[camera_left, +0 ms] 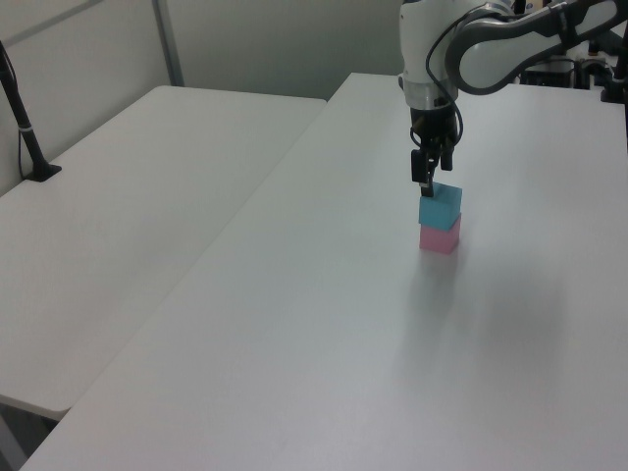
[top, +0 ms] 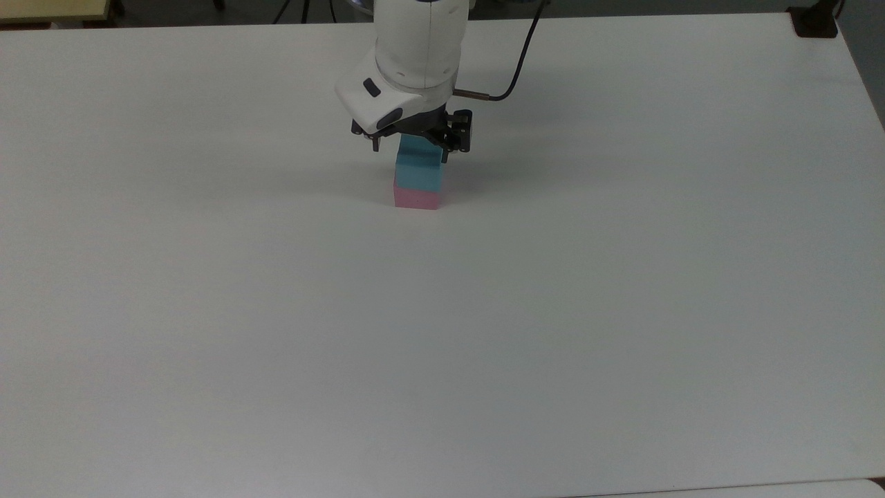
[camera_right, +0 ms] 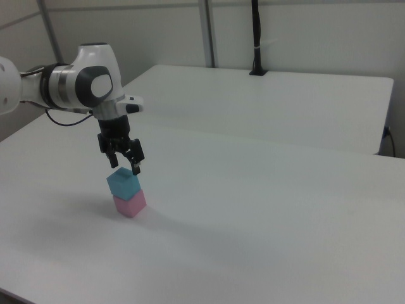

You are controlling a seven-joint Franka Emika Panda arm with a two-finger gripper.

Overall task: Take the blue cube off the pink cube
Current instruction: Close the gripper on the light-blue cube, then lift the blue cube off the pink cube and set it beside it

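The blue cube [top: 418, 170] [camera_left: 439, 206] [camera_right: 123, 183] sits squarely on the pink cube [top: 416, 199] [camera_left: 440, 236] [camera_right: 130, 203], and the stack stands on the white table [top: 442, 332]. Directly over the stack, my gripper [top: 410, 151] [camera_left: 424, 183] [camera_right: 124, 166] points down and is open. Its two fingertips reach about the level of the blue cube's top face, one on each side. I cannot tell whether they touch the cube. In the top view the black gripper hides the back of the blue cube's top.
A black clamp [top: 816, 21] sits at the table's far right corner in the top view. A second white table [camera_left: 128, 206] adjoins on the left view's left, with a black pole [camera_left: 22, 123] on it. A cable [top: 515, 69] trails from the wrist.
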